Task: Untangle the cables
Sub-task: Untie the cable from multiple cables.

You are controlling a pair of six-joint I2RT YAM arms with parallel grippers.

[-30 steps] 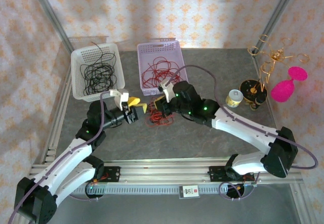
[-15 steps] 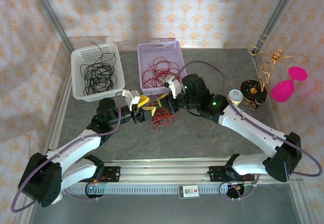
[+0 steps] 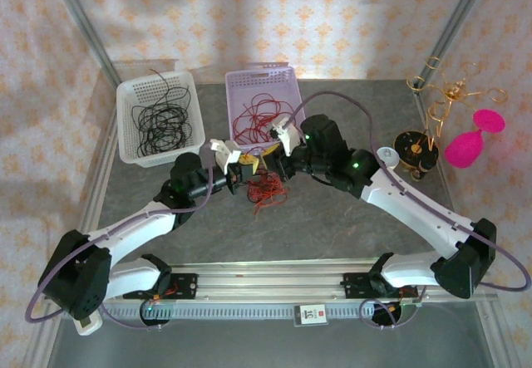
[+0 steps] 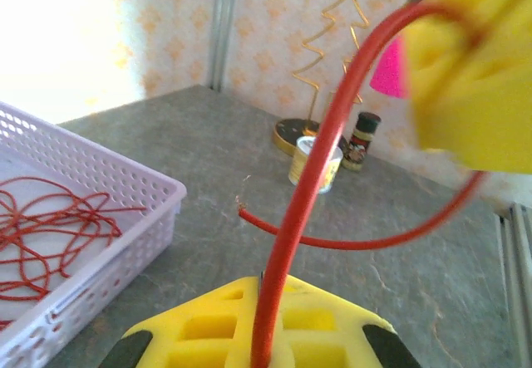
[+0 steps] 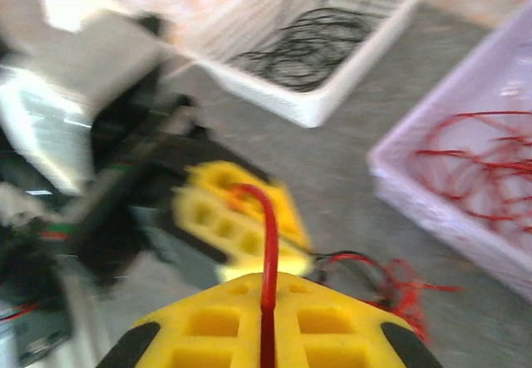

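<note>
A tangled clump of red cables with a black strand (image 3: 266, 189) lies on the grey table between the two arms. One red cable (image 4: 320, 152) rises from it, stretched in a short arch between both grippers. My left gripper (image 3: 247, 171) (image 4: 264, 283) is shut on this cable. My right gripper (image 3: 268, 166) (image 5: 266, 283) is shut on the same cable a few centimetres away; its yellow fingers (image 4: 474, 69) show blurred in the left wrist view. The cable's free end (image 4: 241, 210) sticks out over the table. The clump (image 5: 382, 277) sits just right of the left gripper's fingers (image 5: 233, 218).
A lilac basket (image 3: 293, 85) (image 4: 125, 218) holding loose red cables stands just behind the grippers. A white basket (image 3: 133, 94) (image 5: 332, 102) with black cables is at the back left. At the right stand a small jar (image 3: 385, 159), a gold wire stand (image 3: 445, 102) and a pink goblet (image 3: 474, 139).
My left gripper moved right to the right gripper and went from open to shut on the red cable. The right gripper lifted slightly toward the lilac basket with the cable.
</note>
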